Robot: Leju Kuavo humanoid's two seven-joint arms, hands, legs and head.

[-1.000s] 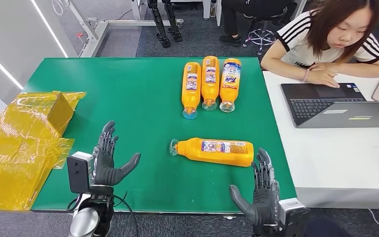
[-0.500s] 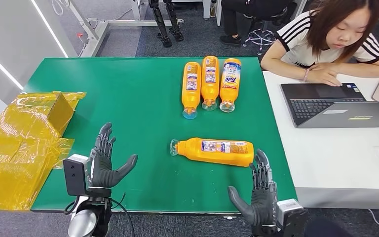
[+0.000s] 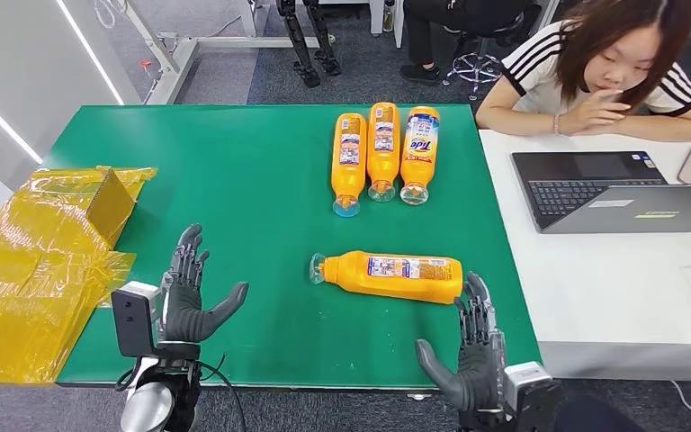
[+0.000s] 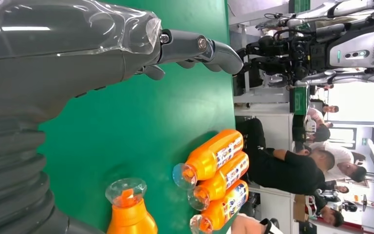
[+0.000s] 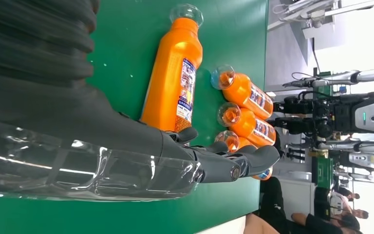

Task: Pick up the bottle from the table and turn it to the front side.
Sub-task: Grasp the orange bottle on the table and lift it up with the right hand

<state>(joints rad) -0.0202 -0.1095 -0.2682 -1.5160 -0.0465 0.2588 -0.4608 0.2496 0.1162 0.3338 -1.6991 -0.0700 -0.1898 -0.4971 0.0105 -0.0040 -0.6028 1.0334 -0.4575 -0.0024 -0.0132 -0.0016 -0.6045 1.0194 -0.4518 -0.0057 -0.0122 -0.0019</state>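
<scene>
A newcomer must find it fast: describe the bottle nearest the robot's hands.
On the green table, look at the near half, in front of the right hand. The lone orange bottle lies crosswise there, clear cap pointing left. The three other bottles lie together at the far edge.

Both silver arms come in from the bottom edge of the head view. The left hand (image 3: 187, 301) sits at lower left, palm turned inward, fingers spread and pointing up the frame, thumb angled off to the right — holding nothing. The right hand (image 3: 473, 355) sits at lower right, likewise upright with fingers apart and thumb jutting left — also holding nothing.
</scene>
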